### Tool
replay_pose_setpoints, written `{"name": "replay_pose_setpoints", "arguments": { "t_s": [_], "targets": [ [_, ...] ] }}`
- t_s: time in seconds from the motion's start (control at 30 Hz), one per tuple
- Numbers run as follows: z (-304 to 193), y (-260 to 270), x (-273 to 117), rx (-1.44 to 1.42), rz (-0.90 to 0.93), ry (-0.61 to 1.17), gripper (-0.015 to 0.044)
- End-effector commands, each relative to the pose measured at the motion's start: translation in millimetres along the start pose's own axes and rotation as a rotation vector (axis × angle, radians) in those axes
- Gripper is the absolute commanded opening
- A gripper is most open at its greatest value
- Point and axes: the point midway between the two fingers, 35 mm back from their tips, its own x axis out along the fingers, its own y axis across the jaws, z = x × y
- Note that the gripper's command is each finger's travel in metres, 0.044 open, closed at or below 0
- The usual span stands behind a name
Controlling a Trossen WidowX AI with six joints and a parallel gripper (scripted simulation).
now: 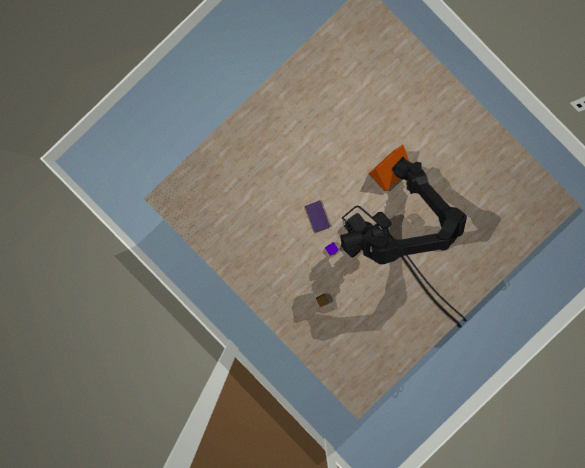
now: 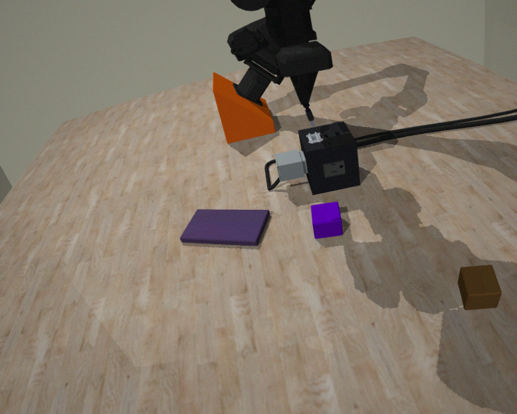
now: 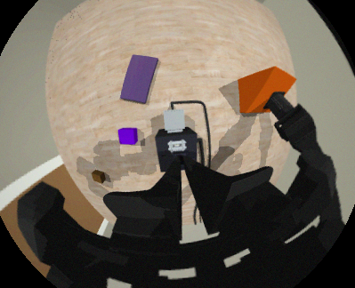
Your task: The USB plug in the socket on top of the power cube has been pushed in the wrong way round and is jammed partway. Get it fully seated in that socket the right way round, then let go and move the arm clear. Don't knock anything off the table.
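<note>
A small grey USB plug (image 2: 310, 117) is held above the black power cube (image 2: 332, 157), just clear of the cube's top face, where a white-framed socket (image 2: 314, 137) is seen. The plug is clamped between the tips of the black parallel-jaw gripper (image 2: 307, 107), whose fingers are drawn nearly together around it and point straight down. In the wrist view, the fingertips are seen meeting directly over the socket (image 3: 177, 146).

The power cube stands on a pale wooden table top (image 2: 120, 321). A light grey mains plug (image 2: 291, 164) with a looped black cord (image 2: 269, 176) is fitted into the cube's left side, and an outlet is visible on its front face. Two thick black cables (image 2: 447, 125) run from the cube's back towards the right edge of the table.

An orange wedge-shaped block (image 2: 238, 111) sits behind and to the left of the cube, with the arm's base touching or set just beside it. A small bright purple cube (image 2: 326, 219) rests near the front of the power cube. A flat dark purple rectangular slab (image 2: 225, 226) lies to the left of the purple cube. A small brown cube (image 2: 479, 287) stands well apart, at the front right. Broad shadows of the arm are cast across the wood.
</note>
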Motion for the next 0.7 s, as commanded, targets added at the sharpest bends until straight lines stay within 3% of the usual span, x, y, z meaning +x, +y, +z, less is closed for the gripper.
{"name": "replay_pose_setpoints", "arguments": {
  "t_s": [0.0, 0.67],
  "targets": [
    [0.2, -0.4, 0.2, -0.035, -0.002, -0.001, 0.0],
    [-0.1, -0.5, 1.0, -0.551, -0.002, 0.001, 0.0]
  ]
}}
